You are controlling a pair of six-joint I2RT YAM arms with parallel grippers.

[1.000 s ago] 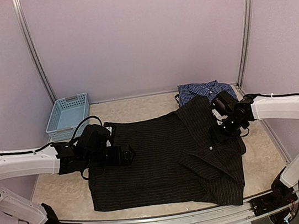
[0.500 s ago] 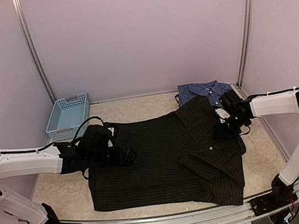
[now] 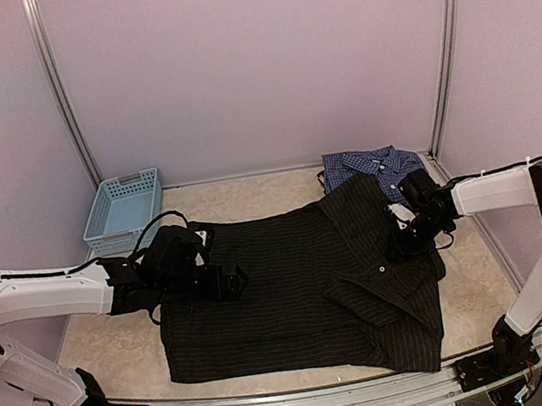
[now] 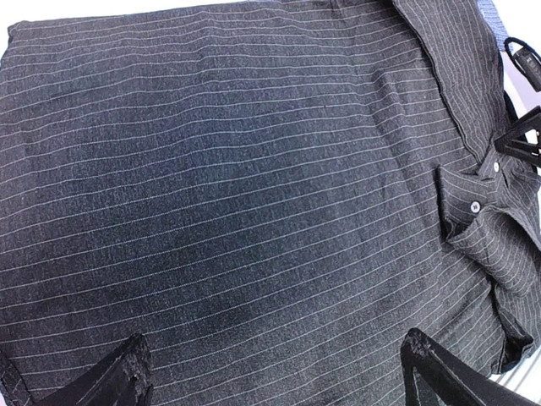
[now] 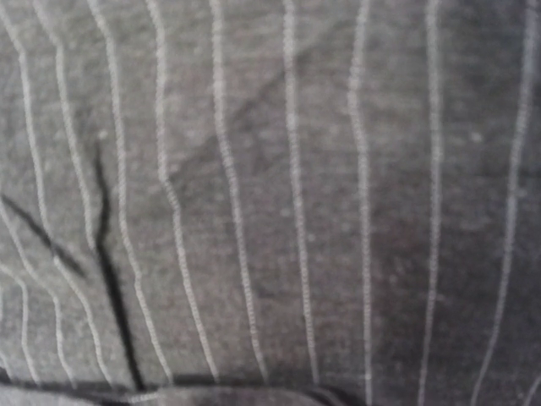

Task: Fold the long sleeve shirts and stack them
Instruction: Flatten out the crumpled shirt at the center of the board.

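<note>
The black pinstriped long sleeve shirt (image 3: 284, 297) lies spread over the middle of the table, with a sleeve and cuff folded across its right side (image 4: 482, 199). The blue check shirt (image 3: 372, 164) sits folded at the back right, just behind it. My left gripper (image 3: 230, 281) hovers low over the black shirt's left part; in the left wrist view it (image 4: 279, 372) stands open with only cloth beneath. My right gripper (image 3: 399, 238) is down on the black shirt's right edge. Pinstriped cloth (image 5: 279, 211) fills the right wrist view and its fingers do not show.
A light blue plastic basket (image 3: 123, 212) stands at the back left. Pale walls and metal posts enclose the table. Bare tabletop (image 3: 250, 198) shows behind the black shirt and along the right edge (image 3: 470, 256).
My right gripper has dropped onto the black shirt's right edge, and its forearm has shifted inward. The left arm has barely shifted.
</note>
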